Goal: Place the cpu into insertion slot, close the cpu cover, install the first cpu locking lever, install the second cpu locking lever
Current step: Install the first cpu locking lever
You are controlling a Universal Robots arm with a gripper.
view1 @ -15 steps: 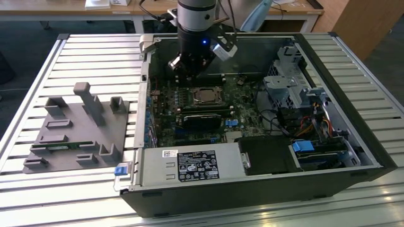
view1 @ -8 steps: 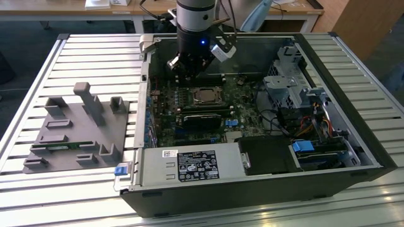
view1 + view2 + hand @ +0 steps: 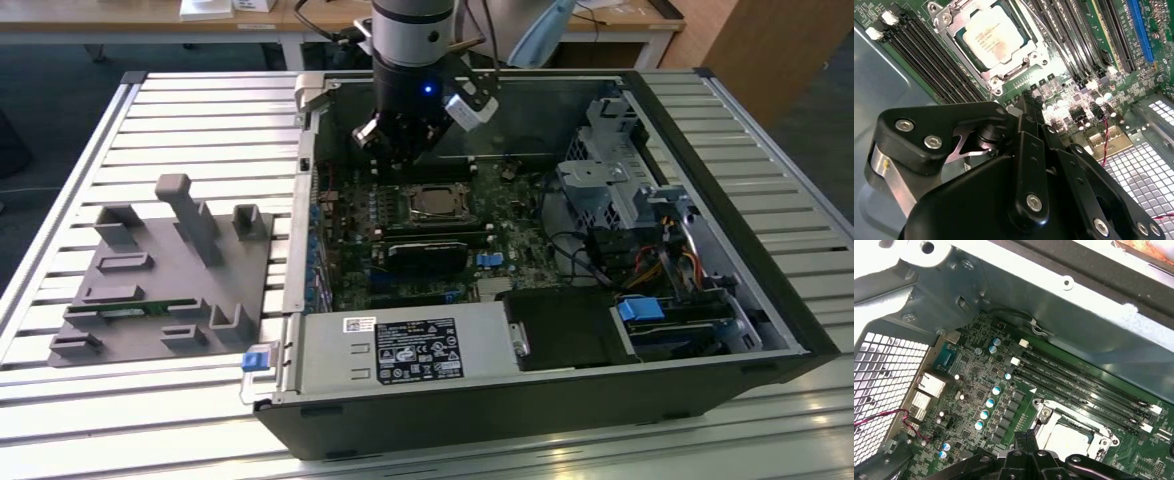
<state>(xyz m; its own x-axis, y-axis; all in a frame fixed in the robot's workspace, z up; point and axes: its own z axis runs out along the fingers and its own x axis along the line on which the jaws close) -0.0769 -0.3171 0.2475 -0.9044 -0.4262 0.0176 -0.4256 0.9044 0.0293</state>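
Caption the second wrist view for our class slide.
Gripper poised near the cpu, which lies framed by the closed cpu cover.

A computer case (image 3: pixel 767 300) lies open on the table (image 3: pixel 200 110). On the exterior view's left, a stand (image 3: pixel 160 275) sits on the table beside the case. Inside the case a board (image 3: pixel 350 250) lies flat on the bottom. The cpu (image 3: pixel 995 40) sits in the slot (image 3: pixel 412 212) near the middle of the board. The cover (image 3: pixel 974 62) lies flat around the cpu. Long slots (image 3: pixel 929 55) run along two sides of it. The gripper (image 3: pixel 387 145) hangs above the board, just behind the cpu. A big box (image 3: pixel 400 350) sits in front of the board, at the front wall. On the exterior view's right stand a cage (image 3: pixel 601 180) and wires (image 3: pixel 594 262).
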